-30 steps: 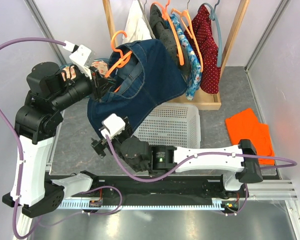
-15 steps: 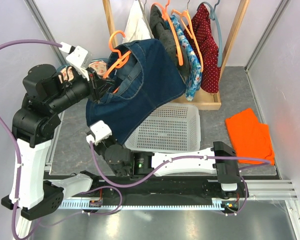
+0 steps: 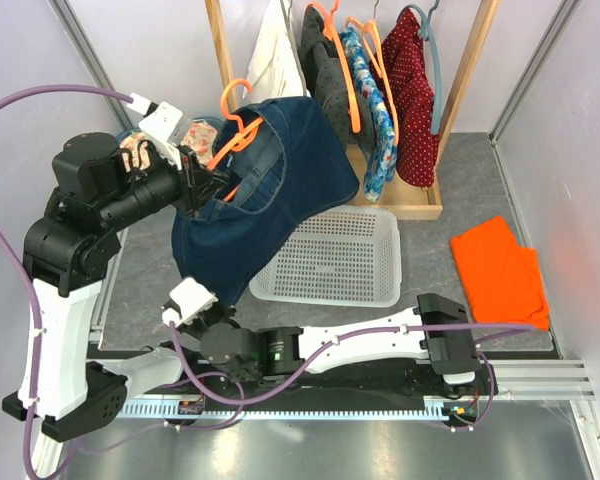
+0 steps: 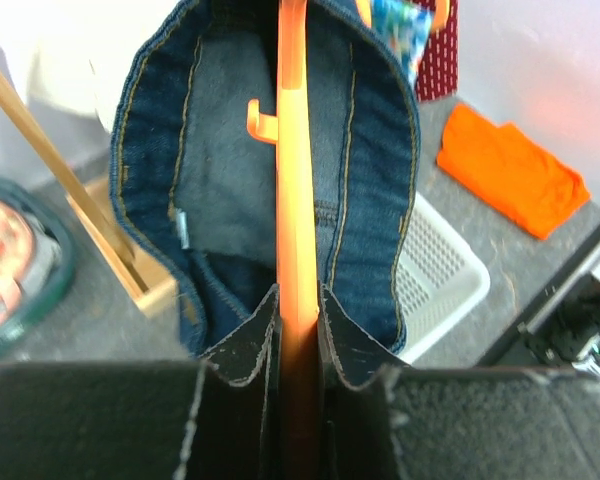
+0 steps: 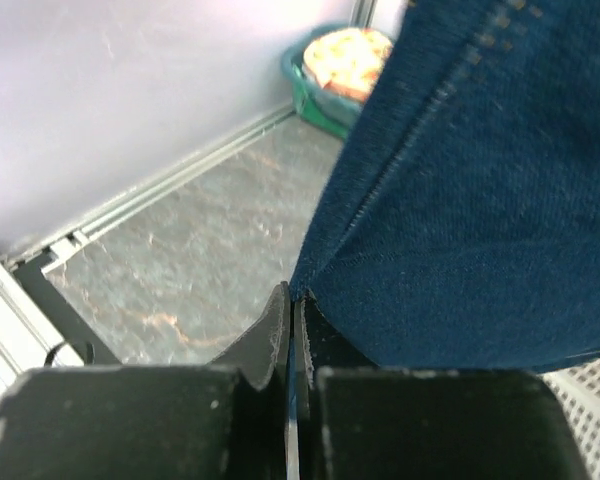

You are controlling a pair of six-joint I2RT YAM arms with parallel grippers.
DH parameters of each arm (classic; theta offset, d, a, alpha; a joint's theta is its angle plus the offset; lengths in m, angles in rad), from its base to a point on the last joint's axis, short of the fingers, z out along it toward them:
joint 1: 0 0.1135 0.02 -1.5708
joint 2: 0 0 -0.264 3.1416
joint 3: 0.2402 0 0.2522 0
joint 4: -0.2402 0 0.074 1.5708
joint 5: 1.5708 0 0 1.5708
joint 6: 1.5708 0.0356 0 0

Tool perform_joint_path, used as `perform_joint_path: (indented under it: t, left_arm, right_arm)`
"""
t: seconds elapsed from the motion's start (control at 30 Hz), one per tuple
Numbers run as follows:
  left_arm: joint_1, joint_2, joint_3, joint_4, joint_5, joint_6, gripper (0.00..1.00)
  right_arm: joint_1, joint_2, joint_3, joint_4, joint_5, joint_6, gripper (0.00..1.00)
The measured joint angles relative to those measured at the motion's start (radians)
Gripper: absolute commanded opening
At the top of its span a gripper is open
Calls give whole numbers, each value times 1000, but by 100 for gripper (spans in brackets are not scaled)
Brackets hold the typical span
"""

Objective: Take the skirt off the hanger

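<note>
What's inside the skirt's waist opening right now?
The orange hanger runs straight through the skirt waist, clamped by the left gripper, with one small hanger hook showing against the inner denim. The skirt's own folds cover anything deeper inside.

The dark blue denim skirt [image 3: 300, 165] is seen as matt woven cloth, sewn with tan thread. The orange plastic hanger [image 4: 298, 200] is rendered smooth and faintly glossy. The grey stone-patterned worktop [image 5: 180, 260] is finished matt, and the white perforated plastic basket [image 3: 350, 260] is lightly sheened.

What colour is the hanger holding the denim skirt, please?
Orange; the hanger shows best in the left wrist view.
</note>
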Motion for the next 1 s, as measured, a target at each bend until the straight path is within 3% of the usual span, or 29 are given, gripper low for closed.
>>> perform_joint_path:
  t: [0.2, 0.37, 0.57, 0.63, 0.67, 0.7, 0.8, 0.87, 0.93, 1.0]
  left_arm:
    - [0, 23, 0, -65, 3, 0, 2]
    - [0, 42, 46, -18, 14, 0, 2]
    - [0, 42, 74, -38, 29, 0, 2]
    - [0, 42, 74, -34, 29, 0, 2]
    - [0, 42, 74, -30, 29, 0, 2]
    - [0, 42, 74, -24, 29, 0, 2]
    - [0, 42, 77, 8, 29, 0, 2]
    - [0, 42, 85, 21, 29, 0, 2]
    - [0, 42, 105, 22, 28, 0, 2]
    - [0, 45, 141, 16, 27, 0, 2]
  right_arm:
    - [-7, -74, -173, -31, 5, 108, 0]
    - [-35, -64, -290, -248, -6, 212, 0]
    - [-104, -34, -311, -458, 27, 330, 1]
    - [-108, -57, -320, -486, 51, 349, 27]
    - [-106, -71, -323, -499, 64, 358, 34]
    - [-104, -90, -324, -513, 74, 361, 50]
    - [-103, -180, -327, -542, 106, 366, 73]
    - [-103, -277, -326, -550, 108, 355, 80]
    - [-103, -383, -311, -547, 100, 335, 94]
    - [-103, -476, -273, -537, 89, 317, 98]
